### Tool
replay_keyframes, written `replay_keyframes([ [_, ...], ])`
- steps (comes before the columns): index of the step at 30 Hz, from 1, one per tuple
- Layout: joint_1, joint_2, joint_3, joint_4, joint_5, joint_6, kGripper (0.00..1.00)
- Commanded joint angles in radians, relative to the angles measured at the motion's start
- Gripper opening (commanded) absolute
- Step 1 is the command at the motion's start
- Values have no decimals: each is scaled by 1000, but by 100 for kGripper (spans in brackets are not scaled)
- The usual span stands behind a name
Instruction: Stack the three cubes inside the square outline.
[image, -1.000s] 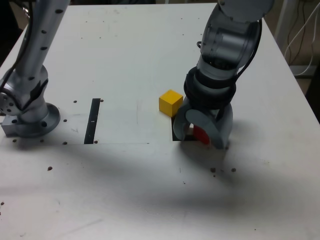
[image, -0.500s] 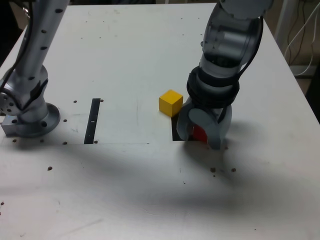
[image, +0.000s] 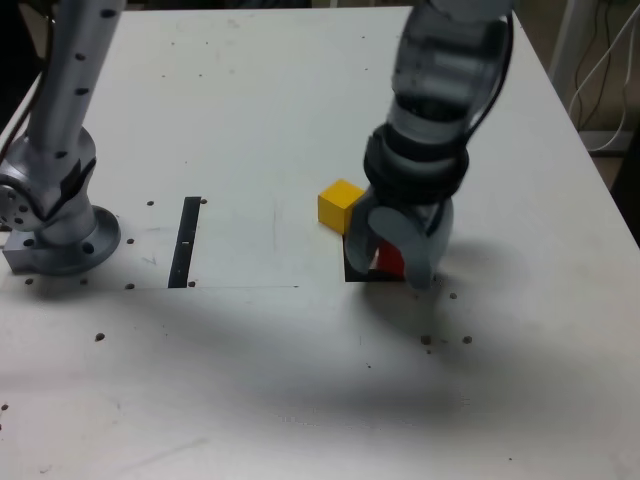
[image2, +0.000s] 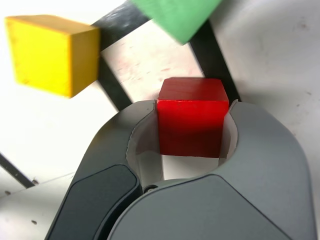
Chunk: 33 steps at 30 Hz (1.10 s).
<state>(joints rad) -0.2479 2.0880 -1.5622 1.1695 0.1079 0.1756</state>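
Three cubes, red cube in gripper

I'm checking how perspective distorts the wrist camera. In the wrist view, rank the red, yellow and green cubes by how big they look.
1. Matte yellow cube and matte red cube: look about equal, so I won't rank them.
2. Matte green cube: smallest showing, but cut off by the frame edge, so unsure.
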Motion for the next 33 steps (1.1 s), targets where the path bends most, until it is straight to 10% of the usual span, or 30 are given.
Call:
replay_keyframes([
  [1, 2, -23, 13, 4, -5, -19, 22],
  [33, 102, 4, 66, -38, -22, -247, 23],
])
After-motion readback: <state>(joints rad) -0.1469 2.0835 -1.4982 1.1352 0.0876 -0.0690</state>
